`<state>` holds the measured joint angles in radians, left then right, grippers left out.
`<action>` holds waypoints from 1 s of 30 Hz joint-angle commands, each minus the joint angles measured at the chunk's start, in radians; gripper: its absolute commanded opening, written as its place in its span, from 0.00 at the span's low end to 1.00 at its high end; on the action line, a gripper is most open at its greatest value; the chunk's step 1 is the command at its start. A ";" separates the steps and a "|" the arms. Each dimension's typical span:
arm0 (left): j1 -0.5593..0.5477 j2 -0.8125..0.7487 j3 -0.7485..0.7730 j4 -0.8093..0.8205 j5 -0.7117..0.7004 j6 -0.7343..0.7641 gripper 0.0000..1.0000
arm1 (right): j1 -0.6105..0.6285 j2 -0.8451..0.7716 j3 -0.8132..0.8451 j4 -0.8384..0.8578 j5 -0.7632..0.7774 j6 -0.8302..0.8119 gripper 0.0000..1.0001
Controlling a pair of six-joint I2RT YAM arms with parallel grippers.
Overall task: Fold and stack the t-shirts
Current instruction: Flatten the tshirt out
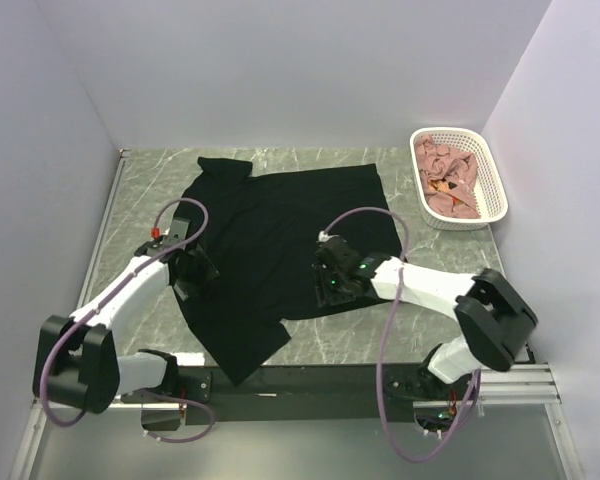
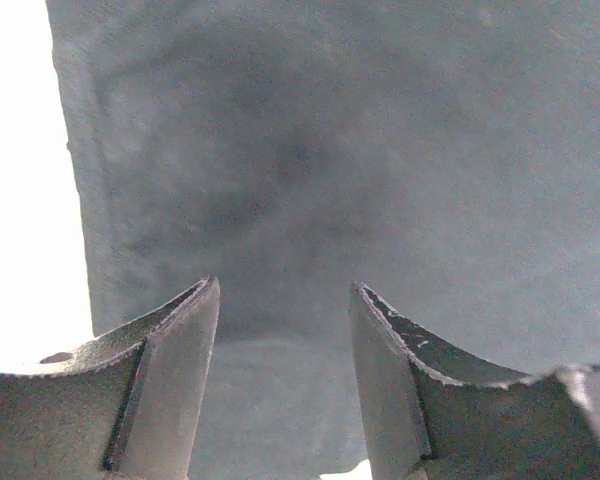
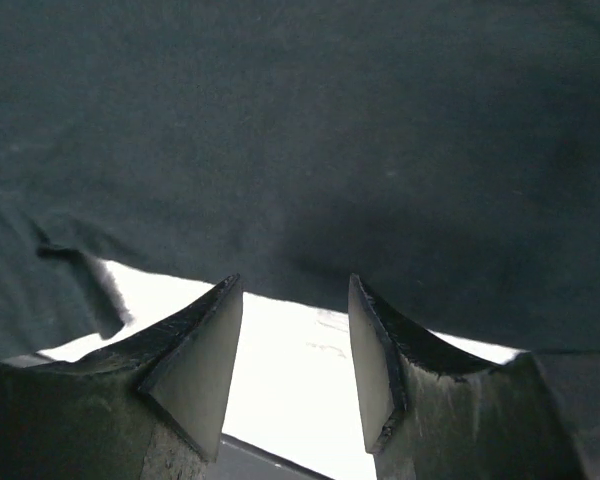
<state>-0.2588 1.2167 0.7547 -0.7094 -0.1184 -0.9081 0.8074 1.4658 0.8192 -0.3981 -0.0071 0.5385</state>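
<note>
The surface (image 1: 400,335) is a grey-green marbled slab with pale walls (image 1: 280,70) on three sides. A black t-shirt (image 1: 280,235) lies spread flat across its middle. One corner of the t-shirt points to the far left and another reaches the front edge. A white lattice basket (image 1: 497,190) stands in the far right corner, apart from the t-shirt. Bare slab shows along the left side, at the near right, and in a strip at the back.

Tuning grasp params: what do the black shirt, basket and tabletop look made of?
Black shirt: soft matte cloth, probably cotton knit; lies limp, creased. Basket: white plastic, apparently; rigid lattice walls. Tabletop: grey-green stone look, pale veins; could be laminate.
</note>
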 commanded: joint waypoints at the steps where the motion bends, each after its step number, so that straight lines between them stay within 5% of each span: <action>1: 0.042 0.027 -0.001 0.025 -0.006 0.066 0.60 | 0.054 0.066 0.069 -0.067 0.059 0.012 0.54; 18: 0.242 0.037 -0.029 -0.009 -0.013 0.123 0.58 | 0.246 0.206 0.054 -0.136 -0.145 0.041 0.55; 30: 0.243 -0.017 0.081 -0.029 0.003 0.186 0.65 | 0.115 -0.027 0.097 -0.213 0.110 0.009 0.57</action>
<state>-0.0200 1.2030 0.7929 -0.7441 -0.1280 -0.7593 0.9882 1.5337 0.9089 -0.5880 0.0147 0.5537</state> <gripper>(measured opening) 0.654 0.573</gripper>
